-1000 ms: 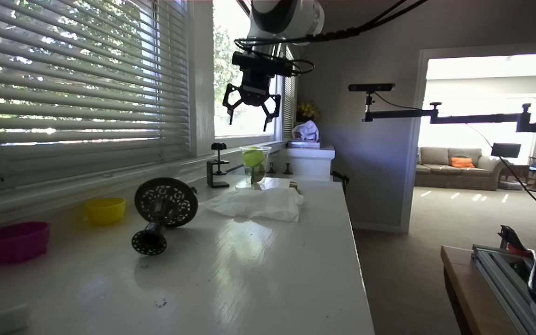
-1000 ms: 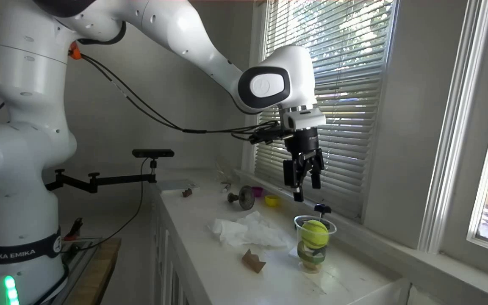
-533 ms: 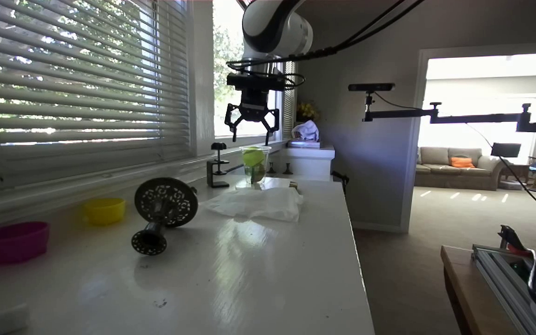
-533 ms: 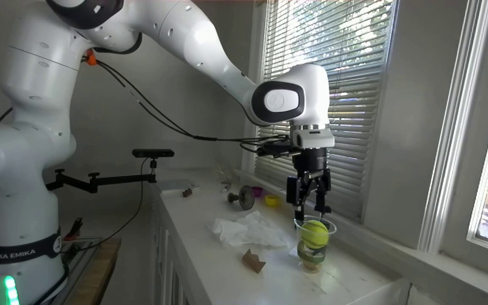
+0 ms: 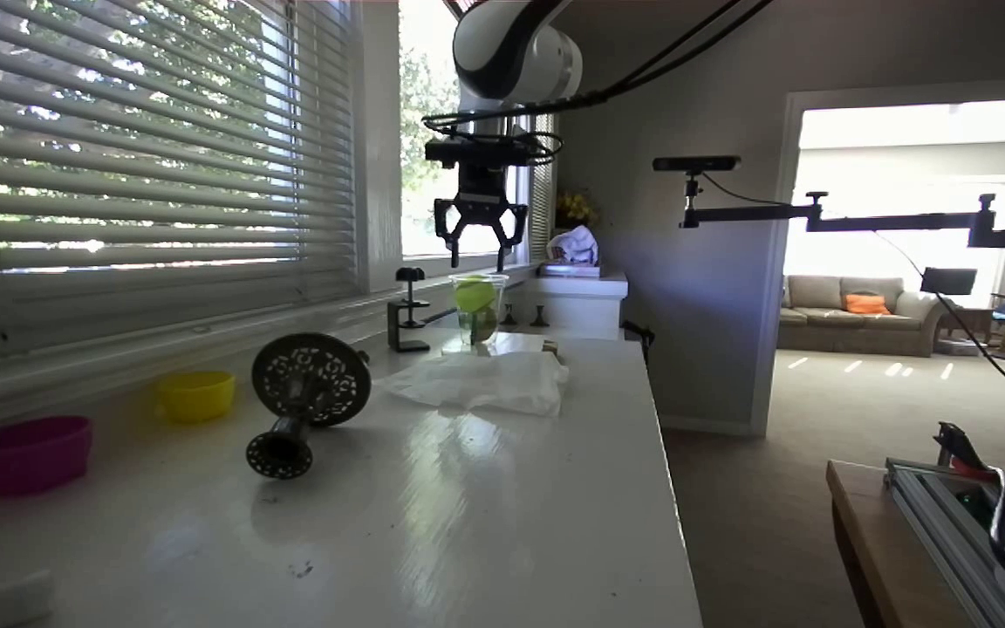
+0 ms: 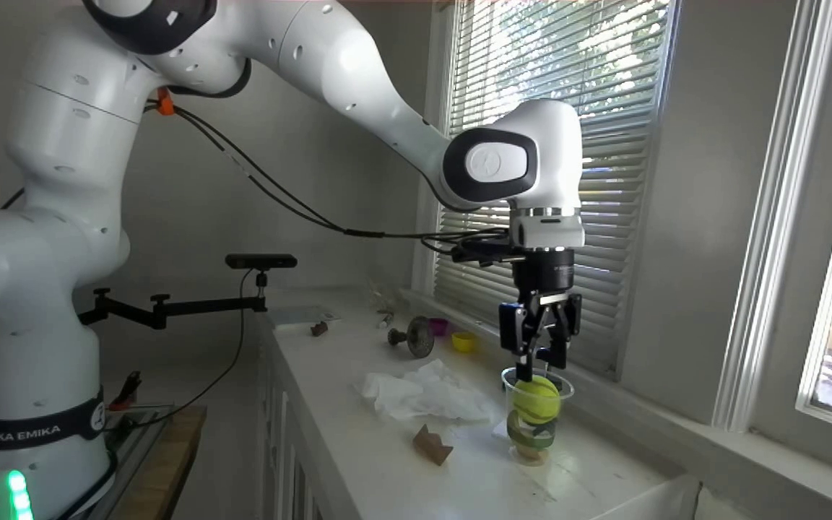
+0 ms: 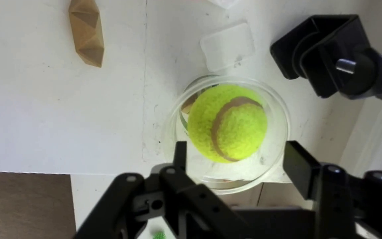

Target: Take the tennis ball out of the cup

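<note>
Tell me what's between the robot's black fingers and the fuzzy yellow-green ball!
Nothing solid shows: the wrist view looks past the fingers down onto the ball, through the open mouth of the clear plastic cup.

Sunlit slatted blinds (image 5: 145,166) hang beside the glossy white worktop (image 5: 511,506). A white-framed doorway (image 5: 775,288) in the grey wall (image 5: 694,305) opens onto beige carpet (image 5: 878,419) with sunlight streaks (image 5: 893,370), where an orange cushion (image 5: 866,303) rests on a tan sofa (image 5: 851,328).
</note>
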Motion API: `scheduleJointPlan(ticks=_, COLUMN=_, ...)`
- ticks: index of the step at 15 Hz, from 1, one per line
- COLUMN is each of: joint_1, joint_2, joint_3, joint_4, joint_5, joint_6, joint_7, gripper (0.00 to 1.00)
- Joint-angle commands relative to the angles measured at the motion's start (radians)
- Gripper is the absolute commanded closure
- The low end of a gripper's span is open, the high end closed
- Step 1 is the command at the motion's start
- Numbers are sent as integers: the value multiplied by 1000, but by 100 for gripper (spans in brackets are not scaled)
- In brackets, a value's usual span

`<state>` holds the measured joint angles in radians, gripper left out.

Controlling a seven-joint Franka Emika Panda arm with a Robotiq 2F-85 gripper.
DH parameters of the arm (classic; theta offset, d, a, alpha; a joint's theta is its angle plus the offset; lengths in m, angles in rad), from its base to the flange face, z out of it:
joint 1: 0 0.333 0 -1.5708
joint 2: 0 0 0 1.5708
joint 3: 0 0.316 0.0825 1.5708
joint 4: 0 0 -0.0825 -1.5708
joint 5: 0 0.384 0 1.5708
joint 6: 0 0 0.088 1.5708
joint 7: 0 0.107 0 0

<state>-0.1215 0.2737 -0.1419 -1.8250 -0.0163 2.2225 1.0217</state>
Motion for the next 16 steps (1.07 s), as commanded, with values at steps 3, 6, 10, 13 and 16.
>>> scheduleJointPlan(ticks=3, joint_1=27, joint_2=28, joint_3=-12, joint_4=54, joint_5=13, joint_6=-44, joint_7=45, gripper=34)
scheduleJointPlan(ticks=6, joint_1=36, joint_2=35, joint_3=-8, joint_4=49, joint_5=18, joint_6=-41, joint_7=50, gripper=31)
scheduleJointPlan(ticks=10, joint_1=44, joint_2=46, joint_3=-9, joint_4=47, joint_5=20, joint_6=-48, joint_7=62, gripper=35)
scheduleJointPlan(ticks=13, joint_1=44, joint_2=48, joint_3=-12, joint_4=47, joint_5=19, joint_6=-48, joint_7=70, gripper=39)
scheduleJointPlan(ticks=16, joint_1=42, joint_2=46, joint_3=-14, joint_4=50, joint_5=16, joint_6=-47, joint_7=76, gripper=41)
